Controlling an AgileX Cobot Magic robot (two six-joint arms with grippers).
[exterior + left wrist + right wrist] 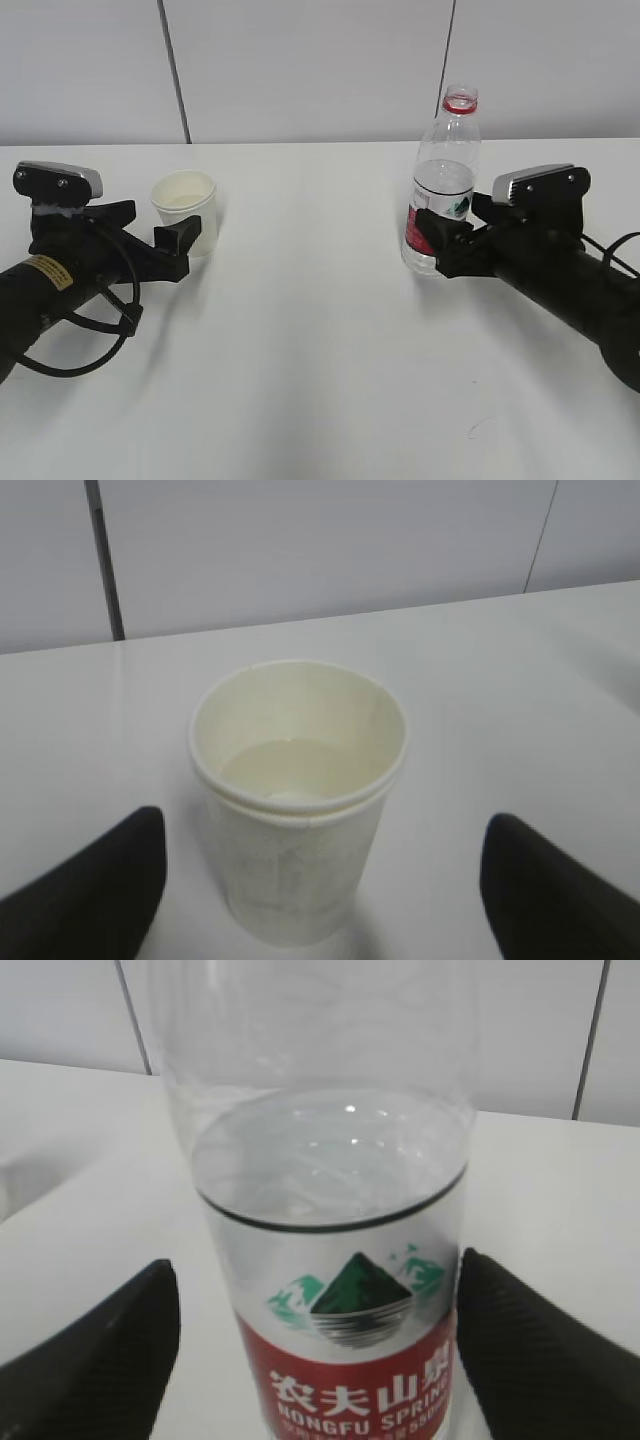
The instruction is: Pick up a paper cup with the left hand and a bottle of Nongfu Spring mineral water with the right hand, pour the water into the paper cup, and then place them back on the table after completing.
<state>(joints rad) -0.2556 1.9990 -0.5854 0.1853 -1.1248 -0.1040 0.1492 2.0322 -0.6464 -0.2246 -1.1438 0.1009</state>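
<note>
The white paper cup (185, 210) stands upright on the table (320, 340) with a little water (290, 768) in it. My left gripper (165, 228) is open around it; in the left wrist view the cup (300, 820) stands between the fingers (95, 885) with a gap on both sides. The uncapped Nongfu Spring bottle (447, 170), red label, partly full, stands upright on the table. My right gripper (445, 228) is open around its lower part. In the right wrist view the bottle (330, 1210) is clear of the left finger (100, 1350) and close to the right one.
A white wall with dark seams runs behind the table's far edge (300, 142). A tiny dark mark (478, 428) lies on the table near the front right. The left arm's looped black cable (90, 345) hangs above the table.
</note>
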